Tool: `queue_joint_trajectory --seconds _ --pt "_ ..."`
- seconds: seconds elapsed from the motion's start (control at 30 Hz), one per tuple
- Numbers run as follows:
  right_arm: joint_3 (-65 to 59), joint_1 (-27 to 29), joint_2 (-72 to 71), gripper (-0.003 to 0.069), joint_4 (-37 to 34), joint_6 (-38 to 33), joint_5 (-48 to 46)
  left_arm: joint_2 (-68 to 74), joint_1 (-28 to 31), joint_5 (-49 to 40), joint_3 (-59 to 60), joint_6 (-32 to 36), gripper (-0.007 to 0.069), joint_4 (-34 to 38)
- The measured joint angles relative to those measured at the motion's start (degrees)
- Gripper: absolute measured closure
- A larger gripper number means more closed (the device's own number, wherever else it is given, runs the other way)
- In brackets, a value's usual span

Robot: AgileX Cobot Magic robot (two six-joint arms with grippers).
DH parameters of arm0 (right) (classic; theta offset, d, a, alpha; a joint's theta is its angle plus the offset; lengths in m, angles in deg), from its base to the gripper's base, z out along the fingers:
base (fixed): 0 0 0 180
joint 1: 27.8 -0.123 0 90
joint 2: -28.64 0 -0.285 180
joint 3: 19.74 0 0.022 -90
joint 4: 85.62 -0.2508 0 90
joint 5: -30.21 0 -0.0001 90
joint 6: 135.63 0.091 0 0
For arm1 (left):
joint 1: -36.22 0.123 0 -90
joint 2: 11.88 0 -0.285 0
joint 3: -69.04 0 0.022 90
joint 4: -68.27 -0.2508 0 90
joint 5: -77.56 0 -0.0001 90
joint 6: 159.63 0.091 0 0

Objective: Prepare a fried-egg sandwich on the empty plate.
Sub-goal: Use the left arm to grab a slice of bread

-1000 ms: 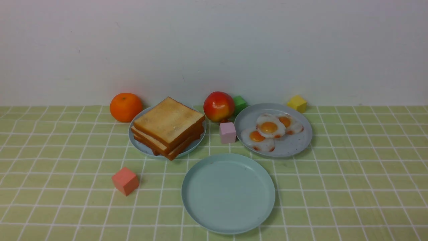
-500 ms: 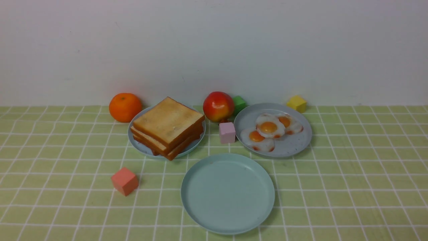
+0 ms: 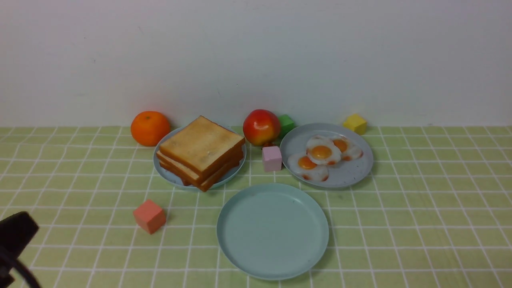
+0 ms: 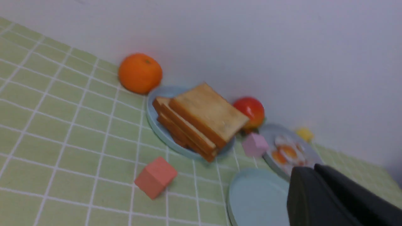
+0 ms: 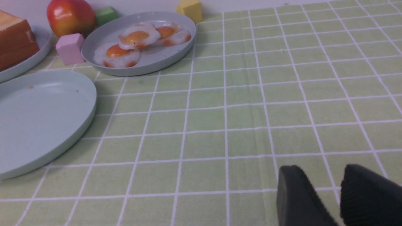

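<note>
My left claw is shut tight, fingers pressed together w/ nothing in it. It hangs over the near-left part of the counter. In the front view only a dark bit of my left arm shows, at the near-left corner.

My right claw is part open & holds nothing. It's low over the cloth by the near edge, right of the middle.

The big plate sits in the middle, close to the near edge. Nothing is on it.

The toast is a stack on a small blue plate, toward the far edge, left of the middle.

3 eggs lie on a grey plate, toward the far edge, right of the middle. They overlap, & the top egg rests on the other 2.

A pink block is btw. the 2 far plates. An orange, apple, green block & yellow block line the far edge. A red block sits alone, left of the big plate.
</note>
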Motion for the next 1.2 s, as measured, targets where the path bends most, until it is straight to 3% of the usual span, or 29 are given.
queue_joint_trajectory --seconds 0.1,0.23,0.43,0.57,0.73,0.93,1.07,1.2 --pt "0.0 0.0 0.0 0.0419 0.87 0.0 0.05 11.67 -5.59 -10.48 -10.66 1.14 0.0622 -5.98" --pt "0.0 0.0 0.0 0.0419 1.04 0.0 0.05 23.69 -9.26 -17.58 -20.89 -0.8 0.0624 -12.21" --pt "0.0 0.0 0.0 0.0419 1.04 0.0 0.11 39.16 -10.48 -13.96 -31.29 -5.4 0.0624 -12.59" --pt "-0.15 0.0 0.0 0.0419 0.66 0.24 1.98 45.69 -10.48 -13.96 -32.7 -3.82 0.0624 -11.01" --pt "-0.44 0.0 0.0 0.0419 -12.48 7.66 10.1 51.75 -10.48 -18.46 -33.16 7.62 0.0624 -10.83" --pt "-0.44 0.0 0.0 0.042 -24.26 11.36 17.67 56.2 -10.48 -19.93 -35.08 12.31 0.0622 -10.83" --pt "5.72 -0.17 1.43 0.0466 -24.4 9.22 8.0 59.01 -12.18 -20.6 -40.18 11.97 0.0622 -13.79" --pt "17.57 -1.02 8.74 0.0554 -20.71 1.99 -5.14 62.46 -16.59 -21.78 -46.14 8.17 0.0622 -20.1"
